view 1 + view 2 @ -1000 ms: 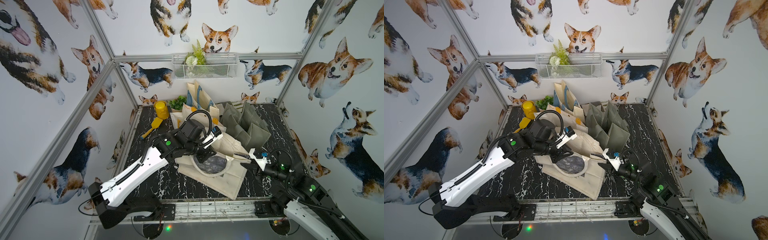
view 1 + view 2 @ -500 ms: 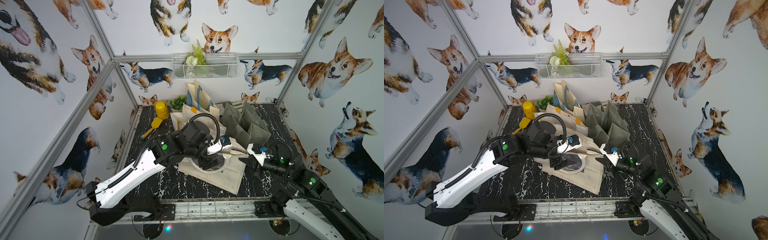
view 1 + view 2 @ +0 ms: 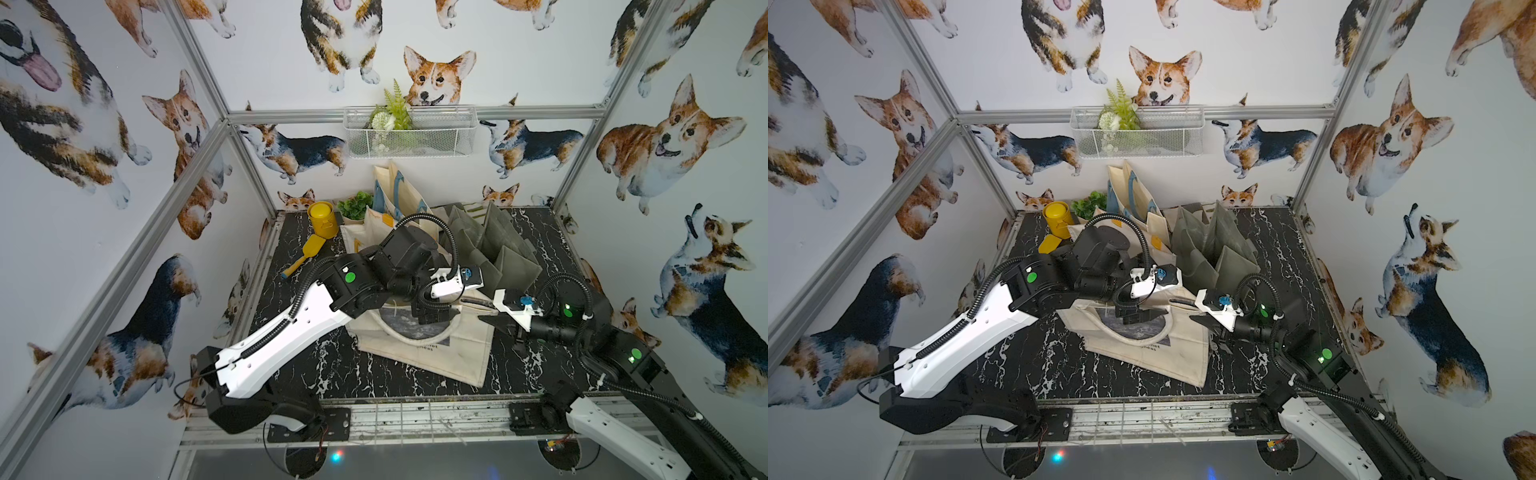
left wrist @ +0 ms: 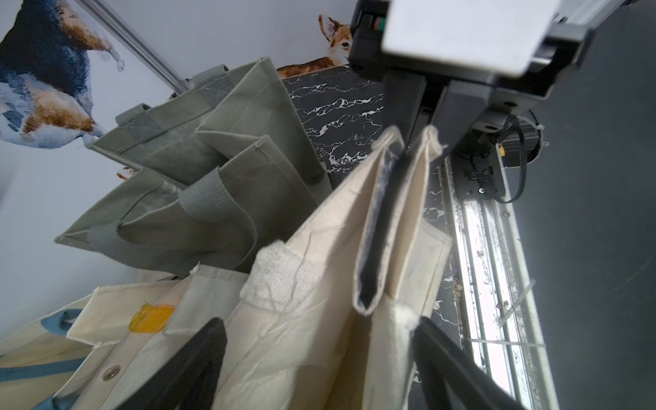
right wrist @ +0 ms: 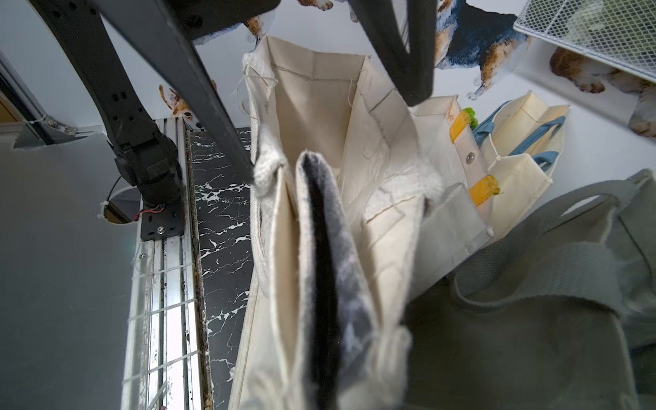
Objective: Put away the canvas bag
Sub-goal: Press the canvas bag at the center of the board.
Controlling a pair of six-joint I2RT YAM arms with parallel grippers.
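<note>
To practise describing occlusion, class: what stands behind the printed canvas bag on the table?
Behind the canvas bag stand grey bags and cream bags, with a yellow can beside them. The left arm covers the cream bags' lower parts.

The left arm [image 3: 291, 336] is leaning from near left toward the middle, and the left gripper [image 4: 317, 323] is holding its jaws wide apart. The right arm [image 3: 615, 353] is reaching in from near right. The right gripper [image 3: 485, 319] is pointing left, clamping tight.
</note>
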